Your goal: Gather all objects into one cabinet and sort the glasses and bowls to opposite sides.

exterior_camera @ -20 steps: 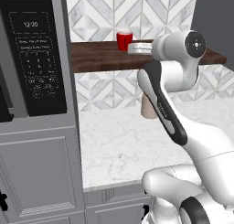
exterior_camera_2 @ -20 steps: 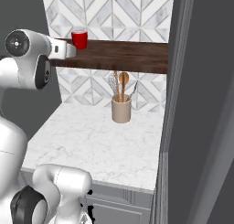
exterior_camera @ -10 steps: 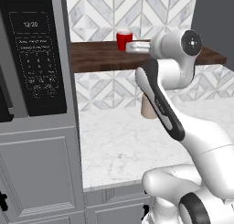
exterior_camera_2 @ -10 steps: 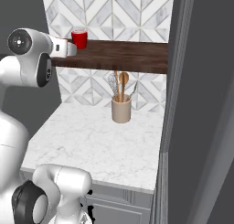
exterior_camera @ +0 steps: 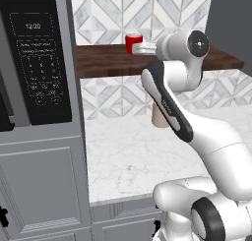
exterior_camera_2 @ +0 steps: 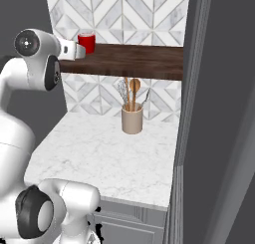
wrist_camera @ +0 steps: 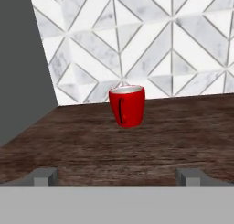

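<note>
Cup point(wrist_camera: 127, 105) first: your red cup stands upright on the dark wood shelf point(wrist_camera: 137, 145), back near the tiled wall point(wrist_camera: 137, 40). Its long way runs straight up and down, with the mouth on top.

Your pincer point(wrist_camera: 118, 176) is wide open and holds nothing. Look at the hand view and you see one finger tip point(wrist_camera: 45, 176) far to one side and the other far to the other side, with bare shelf between them. The cup sits straight ahead of the gap, almost in the middle, just a bit off to one side. It is still apart from the tips, not between them yet.

From the left base view you see the hand level with the shelf, pointing at the cup point(exterior_camera: 133, 42) from the side. In the right base view the cup point(exterior_camera_2: 86, 41) is just past the end of the hand point(exterior_camera_2: 73, 51).

So the way to go, I think, is straight forward along the shelf, keeping low and level. Slide on until the cup stands between the two tips, then squeeze. If you drift sideways, one tip may bump the cup and knock it over.

The crock point(exterior_camera_2: 132, 118) with spoons down on the counter point(exterior_camera_2: 99, 158) is not your job.
</note>
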